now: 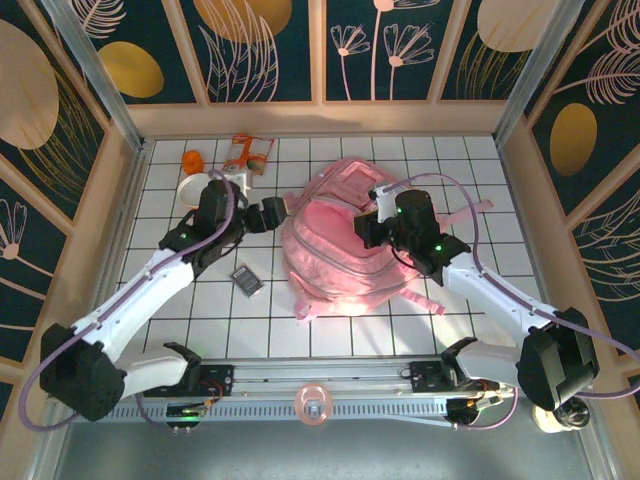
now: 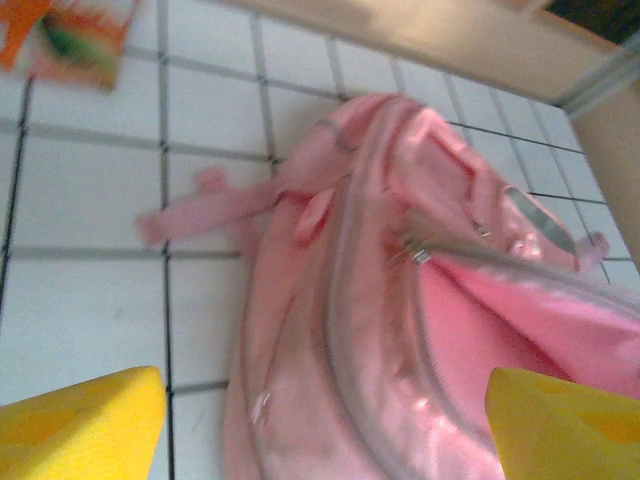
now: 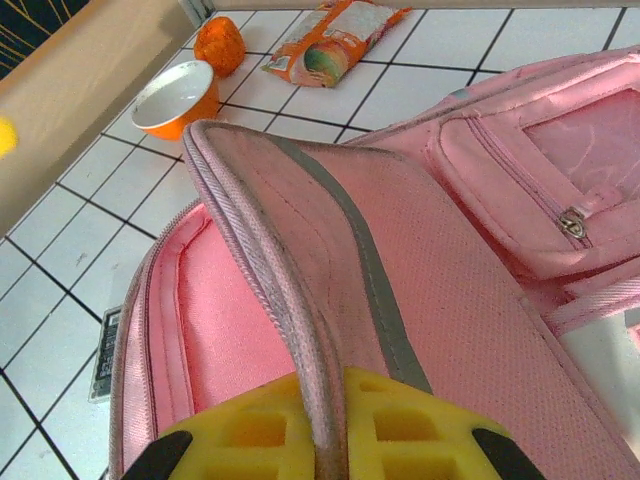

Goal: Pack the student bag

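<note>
Pink student bag [image 1: 330, 255] lying at the middle of a white tiled counter [image 1: 340, 338], its opening held up by one robot arm.

Nearest, toward the near left, one small dark flat item [image 1: 246, 279] lies just beside the bag. There is one bag. It is soft, limp fabric, probably light, and likely to sag if lifted at a single point. The firmer zip-trimmed rim of the opening looks like the best hold. The right gripper [image 3: 320, 430] has its fingers clenched on that rim, raising the flap. The left gripper [image 2: 325, 425] has its fingers spread wide, grasping nothing, over the bag's left side. Farther off, toward the far left corner, are one orange-and-white bowl [image 3: 178, 95], one small orange round object [image 3: 220, 42] and one snack packet [image 3: 335, 35].
</note>
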